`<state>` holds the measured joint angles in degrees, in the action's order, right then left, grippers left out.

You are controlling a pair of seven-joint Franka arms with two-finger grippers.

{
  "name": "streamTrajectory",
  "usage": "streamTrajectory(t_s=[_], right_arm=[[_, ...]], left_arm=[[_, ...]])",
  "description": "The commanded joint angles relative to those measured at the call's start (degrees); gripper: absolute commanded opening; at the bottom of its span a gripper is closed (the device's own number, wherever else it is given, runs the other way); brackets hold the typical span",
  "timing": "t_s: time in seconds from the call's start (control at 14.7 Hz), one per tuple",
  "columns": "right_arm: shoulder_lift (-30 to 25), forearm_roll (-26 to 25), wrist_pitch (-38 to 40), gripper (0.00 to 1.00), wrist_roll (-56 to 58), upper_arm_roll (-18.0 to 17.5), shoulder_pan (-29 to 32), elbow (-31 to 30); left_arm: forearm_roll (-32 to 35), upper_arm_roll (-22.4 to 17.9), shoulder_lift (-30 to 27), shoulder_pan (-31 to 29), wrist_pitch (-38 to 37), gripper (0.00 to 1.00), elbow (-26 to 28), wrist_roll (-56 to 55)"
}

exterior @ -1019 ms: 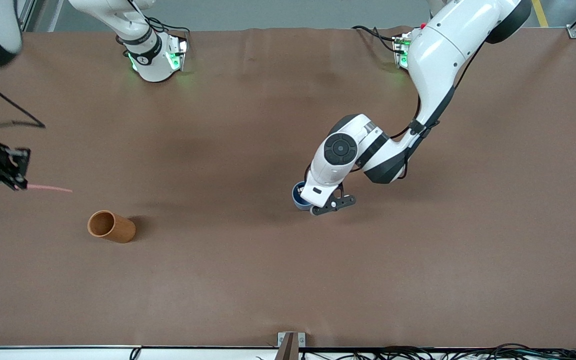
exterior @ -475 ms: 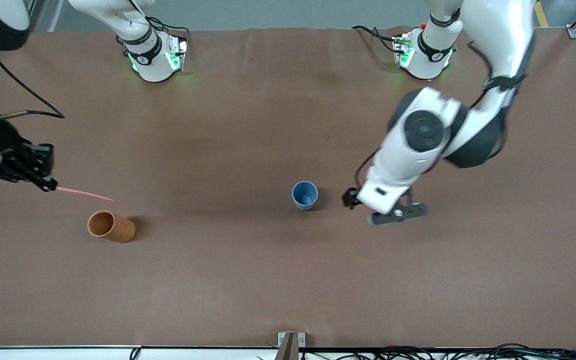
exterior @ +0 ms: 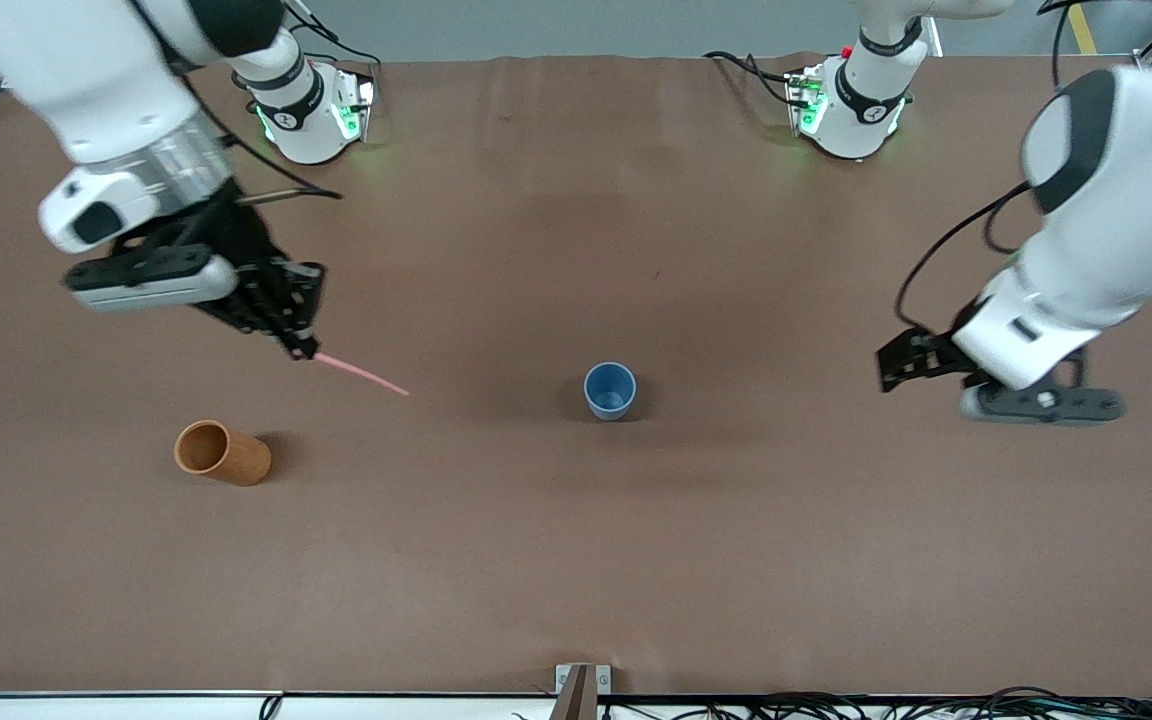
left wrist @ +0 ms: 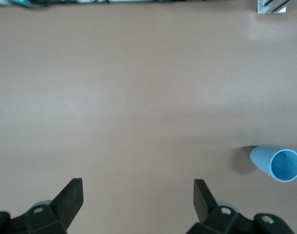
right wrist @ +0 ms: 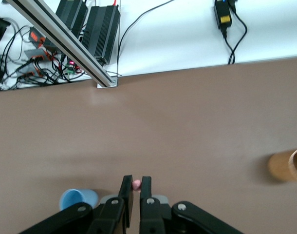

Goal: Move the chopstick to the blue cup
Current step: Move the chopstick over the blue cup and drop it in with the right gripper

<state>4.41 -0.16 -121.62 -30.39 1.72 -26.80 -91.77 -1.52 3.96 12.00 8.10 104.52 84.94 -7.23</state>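
A light pink chopstick (exterior: pixel 361 373) is held in my right gripper (exterior: pixel 301 345), which is shut on its end and holds it up over the table between the orange-brown cup and the blue cup. Its pink tip shows between the fingers in the right wrist view (right wrist: pixel 136 184). The blue cup (exterior: pixel 610 390) stands upright near the table's middle; it also shows in the right wrist view (right wrist: pixel 78 199) and the left wrist view (left wrist: pixel 277 163). My left gripper (exterior: pixel 901 362) is open and empty, up over the table toward the left arm's end.
An orange-brown cylindrical cup (exterior: pixel 222 454) stands toward the right arm's end, nearer the front camera than the chopstick; its edge shows in the right wrist view (right wrist: pixel 290 168). Both arm bases (exterior: pixel 311 110) stand along the table's back edge.
My right gripper has carried the chopstick from the table's end toward the blue cup. My left gripper has drawn away from the blue cup toward the left arm's end.
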Motion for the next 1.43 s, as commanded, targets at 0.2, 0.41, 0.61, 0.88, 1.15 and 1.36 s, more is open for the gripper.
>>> streamTrajectory(t_s=[0.2,0.41,0.61,0.88,1.15,1.36], right_arm=[[10.60,-13.18,-0.02,0.00,-29.95,0.66,-15.37,8.35],[14.92,-18.01,-0.19,0.01,-36.30,0.66,-19.60,10.12],[17.38,-20.66,-3.42,0.01,-37.90,0.66,-21.10,10.12],[20.46,-20.93,-5.29,0.02,-38.78,0.74,-23.56,10.03],[21.61,-29.08,-6.86,0.06,-40.26,0.66,-24.26,9.16],[22.92,-30.16,-10.12,0.08,-40.71,0.74,-24.18,8.45]], left_arm=[[-0.32,0.44,-9.95,-2.83,-14.77,1.00,-3.47,5.99],[-0.41,0.53,-11.29,-2.57,-17.16,1.00,-1.36,6.27],[-0.68,0.53,-11.64,-2.83,-16.36,1.00,-0.12,6.00],[-1.03,0.00,-11.29,-3.18,-16.28,1.00,-0.83,5.04],[-1.12,0.00,-11.29,-3.44,-16.28,1.00,-0.91,5.04],[-1.12,0.00,-11.29,-3.44,-16.28,1.00,-0.83,4.86]])
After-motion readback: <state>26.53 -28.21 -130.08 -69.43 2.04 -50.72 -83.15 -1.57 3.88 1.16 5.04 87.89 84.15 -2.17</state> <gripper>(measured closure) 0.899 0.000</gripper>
